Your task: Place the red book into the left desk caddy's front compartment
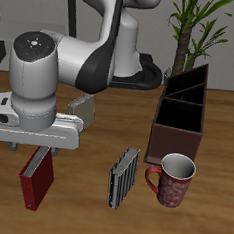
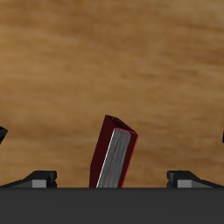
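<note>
The counter (image 1: 91, 212) carries the desk caddy (image 1: 182, 113) far back beside the plant. Near the front edge, the red book (image 1: 37, 178) stands tilted between the gripper's open fingers.

Red book (image 1: 36, 179) near table's front edge, under gripper (image 1: 31, 148); striped book (image 1: 124, 176) btwn it & mug (image 1: 173, 180); caddy (image 1: 181, 117) behind mug.

Red book (image 1: 36, 179) top hidden behind gripper (image 1: 36, 147), fingers seen; wrist view cuts book's lower end.
</note>
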